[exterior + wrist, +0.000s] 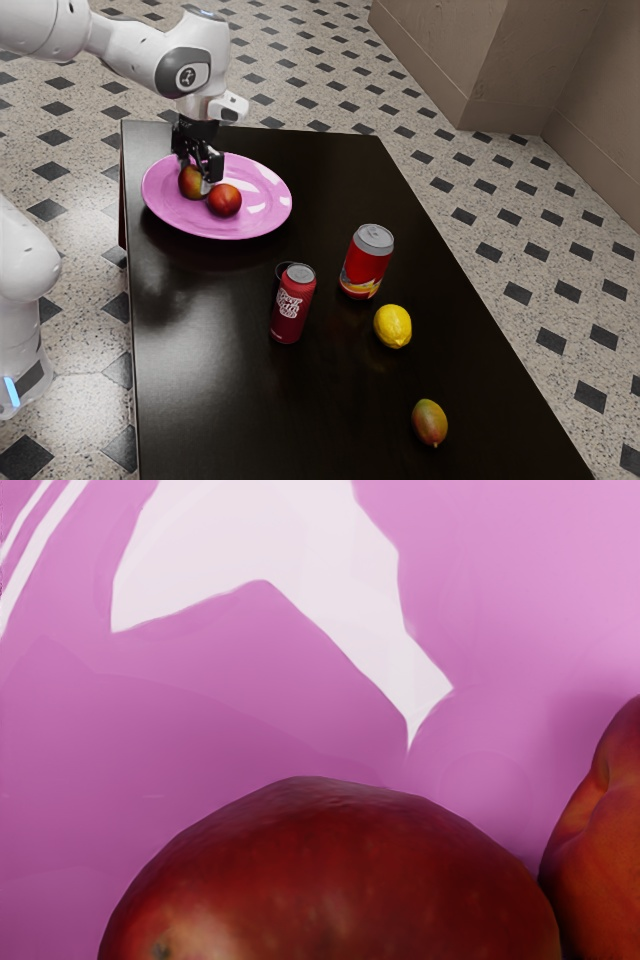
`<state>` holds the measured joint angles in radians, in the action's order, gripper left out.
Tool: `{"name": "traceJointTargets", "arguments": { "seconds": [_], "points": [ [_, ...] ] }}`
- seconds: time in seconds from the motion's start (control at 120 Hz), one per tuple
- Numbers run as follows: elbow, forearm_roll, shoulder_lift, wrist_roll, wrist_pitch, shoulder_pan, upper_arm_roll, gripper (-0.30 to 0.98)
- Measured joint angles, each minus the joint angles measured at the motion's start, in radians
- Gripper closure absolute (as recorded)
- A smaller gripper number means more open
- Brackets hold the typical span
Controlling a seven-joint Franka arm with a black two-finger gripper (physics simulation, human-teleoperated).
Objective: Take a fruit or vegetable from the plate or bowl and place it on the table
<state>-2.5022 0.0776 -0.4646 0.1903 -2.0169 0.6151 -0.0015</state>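
"Where's the gripper (196, 176)?"
"Low over the pink plate (166, 216), right at the mango (194, 184)."
"Spread, or pinching it?"
"I can't tell from here. The mango is on the plate, with the peach (225, 201) just beside it."
"And off the plate?"
"On the dark table (230, 370), two red soda cans: the slim one (292, 308) and the wider one (366, 264). The lemon (393, 327) is farther from the plate, and the second mango (430, 422) farthest."
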Motion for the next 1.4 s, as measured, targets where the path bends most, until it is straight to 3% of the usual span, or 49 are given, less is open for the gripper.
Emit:
{"name": "traceJointTargets", "arguments": {
  "seconds": [0.233, 0.358, 0.508, 0.85, 1.25, 1.4],
  "points": [
    [0.002, -0.008, -0.007, -0.008, 0.007, -0.001, 0.001, 0.29],
    [0.005, -0.01, -0.01, -0.013, 0.012, -0.001, 0.001, 0.38],
    [0.027, -0.013, -0.022, -0.018, 0.025, -0.002, 0.0, 0.32],
    [0.141, -0.009, -0.027, -0.024, 0.03, -0.003, -0.007, 0.31],
    [0.197, -0.008, 0.029, -0.03, -0.238, -0.008, -0.109, 0.31],
    [0.323, -0.045, 0.193, -0.032, -0.36, -0.034, -0.121, 0.32]
  ]
}}
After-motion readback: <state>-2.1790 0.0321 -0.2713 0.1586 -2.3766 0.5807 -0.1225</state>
